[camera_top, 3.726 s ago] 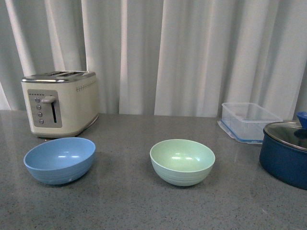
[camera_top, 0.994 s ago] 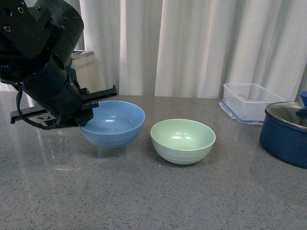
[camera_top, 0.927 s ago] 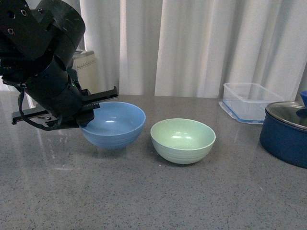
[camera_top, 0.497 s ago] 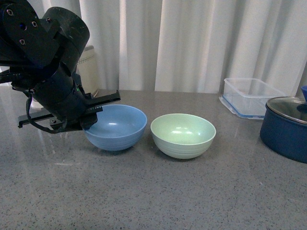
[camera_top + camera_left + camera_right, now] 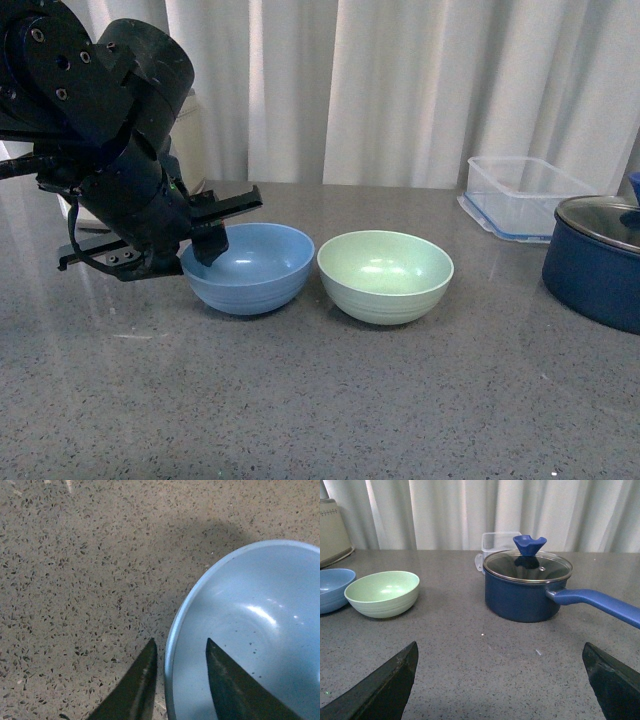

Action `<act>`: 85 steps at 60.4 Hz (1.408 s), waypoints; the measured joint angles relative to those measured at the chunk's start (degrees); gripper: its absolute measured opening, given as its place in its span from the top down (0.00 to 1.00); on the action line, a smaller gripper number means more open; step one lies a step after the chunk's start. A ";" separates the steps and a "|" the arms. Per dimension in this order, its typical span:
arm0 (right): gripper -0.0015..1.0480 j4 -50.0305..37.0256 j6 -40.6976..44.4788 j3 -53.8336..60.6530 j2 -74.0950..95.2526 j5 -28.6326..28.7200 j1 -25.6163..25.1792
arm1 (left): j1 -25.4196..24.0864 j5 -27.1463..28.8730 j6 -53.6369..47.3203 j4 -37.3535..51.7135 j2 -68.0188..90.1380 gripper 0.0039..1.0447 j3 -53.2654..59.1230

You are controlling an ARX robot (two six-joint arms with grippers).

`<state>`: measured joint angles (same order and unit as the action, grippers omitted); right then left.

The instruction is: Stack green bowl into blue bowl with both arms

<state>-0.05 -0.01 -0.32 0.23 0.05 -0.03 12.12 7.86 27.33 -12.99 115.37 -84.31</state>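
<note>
Straddling the rim of the sky-blue round matte bowl [image 5: 255, 275], the left gripper [image 5: 179, 652] has its jaws close together; clamped or not, I cannot tell. That bowl sits mid-way along the grey speckled bench [image 5: 400, 400], just beside the mint-green round matte bowl [image 5: 385, 280], likely to shorten the transfer. The right gripper [image 5: 500, 652] gapes wide, empty.

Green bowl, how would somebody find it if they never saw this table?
On the grey table, before the white curtain, two matching bowls sit side by side. The green bowl is the one nearer the dark blue pot; its twin, the blue bowl, has the left gripper straddling its rim.
</note>
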 joint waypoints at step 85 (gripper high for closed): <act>0.10 0.00 0.00 0.00 0.00 0.00 0.00 | -6.40 -2.38 -26.86 50.23 -62.27 0.94 69.33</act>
<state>-0.05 -0.01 -0.32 0.23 0.05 -0.03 5.72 5.48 0.47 37.23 53.10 -14.98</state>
